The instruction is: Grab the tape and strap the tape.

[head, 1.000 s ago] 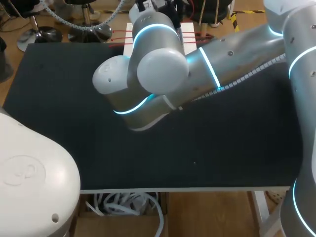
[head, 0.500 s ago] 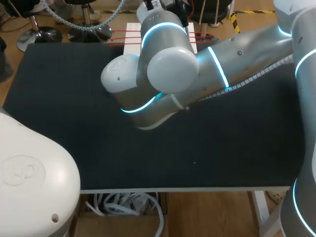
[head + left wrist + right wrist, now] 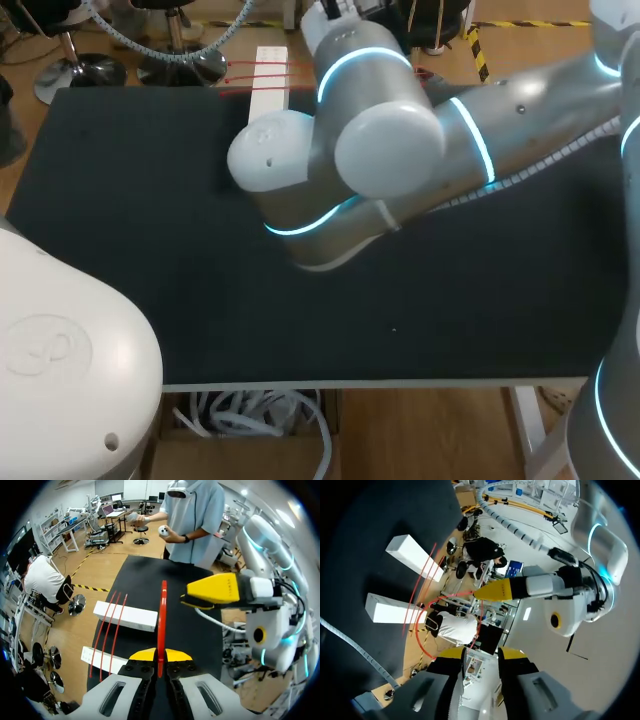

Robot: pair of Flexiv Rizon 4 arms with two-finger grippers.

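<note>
The red tape stands edge-on as a thin strip, and my left gripper is shut on its lower end. Ahead of it hangs my right gripper, beside the tape's upper end. In the right wrist view the tape curves as a thin red loop from my left gripper down towards my right gripper. That gripper's yellow fingertips stand apart and open. In the head view my right arm reaches across the table's far middle and hides both grippers.
Two long white blocks lie at the far table edge with thin red straps stretched across them. One block shows in the head view. The black table top is bare at left and front.
In the head view my right arm has shifted to the right, uncovering more of the left white block. The left arm's base has not moved.
</note>
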